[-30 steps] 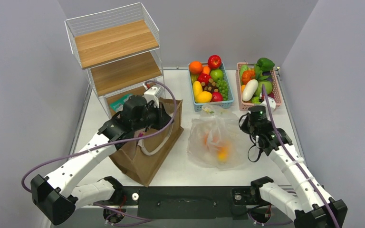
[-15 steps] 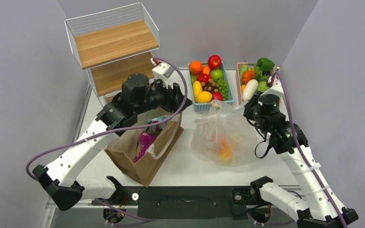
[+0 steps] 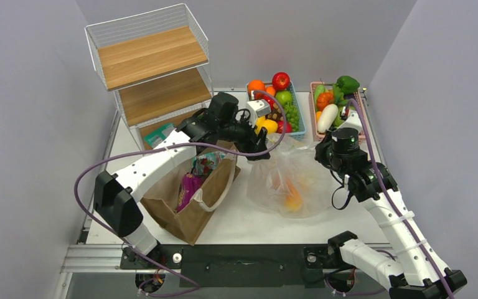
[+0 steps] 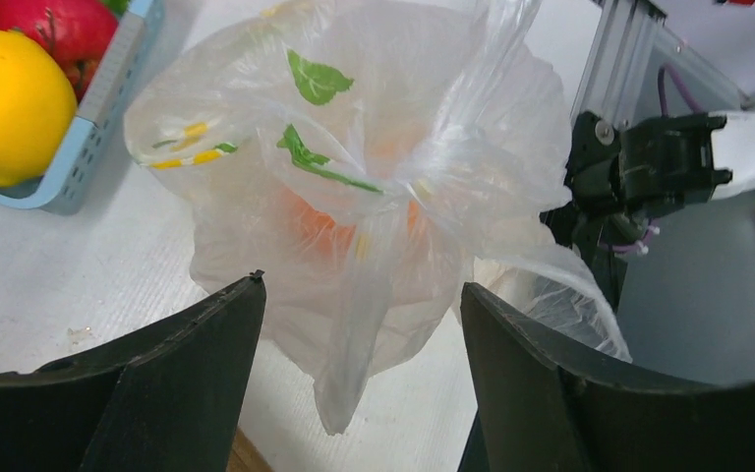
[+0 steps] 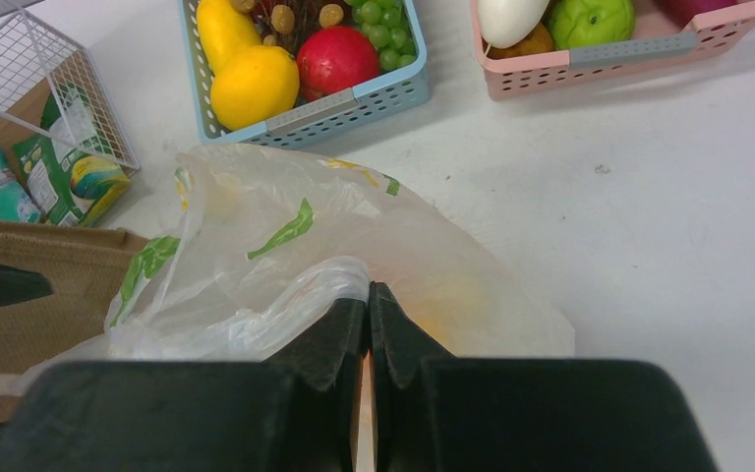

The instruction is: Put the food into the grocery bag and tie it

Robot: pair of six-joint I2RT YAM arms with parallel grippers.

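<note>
The grocery bag (image 3: 289,177) lies on the table between my arms, translucent with green leaf prints. Inside it show an orange fruit (image 3: 284,182) and a yellow one (image 3: 293,200). My left gripper (image 3: 256,149) hovers at the bag's left side, open. In its wrist view a loose strip of the bag (image 4: 352,334) hangs between the spread jaws of the left gripper (image 4: 359,285), touching neither. My right gripper (image 5: 369,290) is shut on bunched film at the grocery bag's (image 5: 285,246) right side. Purple (image 3: 190,187) and teal (image 3: 205,163) snack packets stick out of a brown paper bag (image 3: 187,208).
A wire rack with wooden shelves (image 3: 152,62) stands at the back left, green packets (image 5: 59,172) at its foot. A blue basket (image 3: 267,138) of fruit and a pink basket (image 3: 364,118) of vegetables sit along the back edge.
My left gripper came away from the brown paper bag, swung right to the plastic bag and opened. My right gripper moved back a little, pulling the bag's film up.
</note>
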